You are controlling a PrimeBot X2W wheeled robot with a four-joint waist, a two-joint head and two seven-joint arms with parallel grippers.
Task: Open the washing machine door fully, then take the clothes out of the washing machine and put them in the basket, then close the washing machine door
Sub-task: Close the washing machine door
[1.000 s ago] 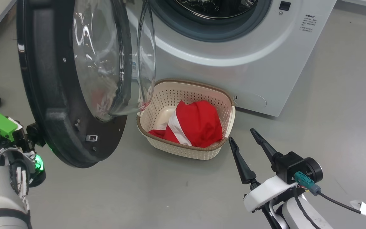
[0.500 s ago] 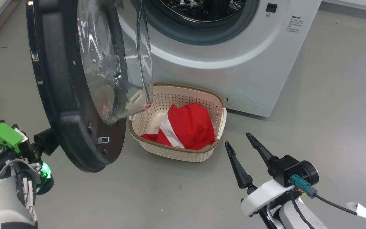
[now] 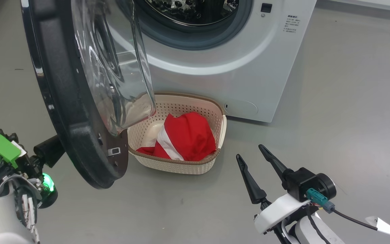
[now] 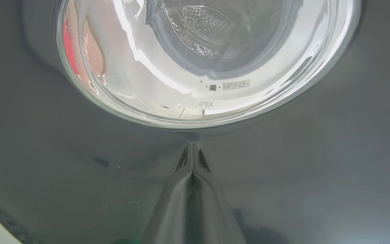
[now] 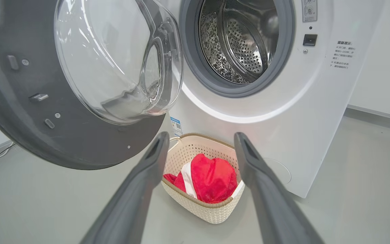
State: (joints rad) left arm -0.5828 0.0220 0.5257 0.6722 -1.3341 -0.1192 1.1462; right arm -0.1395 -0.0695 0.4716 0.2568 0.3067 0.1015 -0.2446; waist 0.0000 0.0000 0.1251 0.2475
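The washing machine point(image 3: 222, 78) stands with its steel drum point(image 5: 242, 44) exposed; I see no fabric in the part that shows. Its door point(image 3: 69, 112) hangs partly open at the left, glass bowl point(image 3: 113, 67) facing the opening. My left gripper point(image 4: 192, 145) is shut, tips against the door's glossy black outer face point(image 4: 80, 169). The basket point(image 3: 178, 162) sits on the floor before the machine, holding the red clothes point(image 3: 188, 135) with a white stripe. My right gripper point(image 3: 250, 151) is open and empty, right of the basket point(image 5: 208, 210) and pointing at the clothes point(image 5: 215, 178).
The glass bowl's lower edge overhangs the basket's left rim. Grey floor stretches to the right of the machine, up to a white wall point(image 5: 384, 67). A cable with a white tag point(image 3: 379, 225) trails from my right wrist. A blue sticker point(image 5: 175, 126) marks the machine's front.
The head view has shifted. The door has swung a little towards the basket and the machine, with my shut left gripper behind it. The right gripper stays open.
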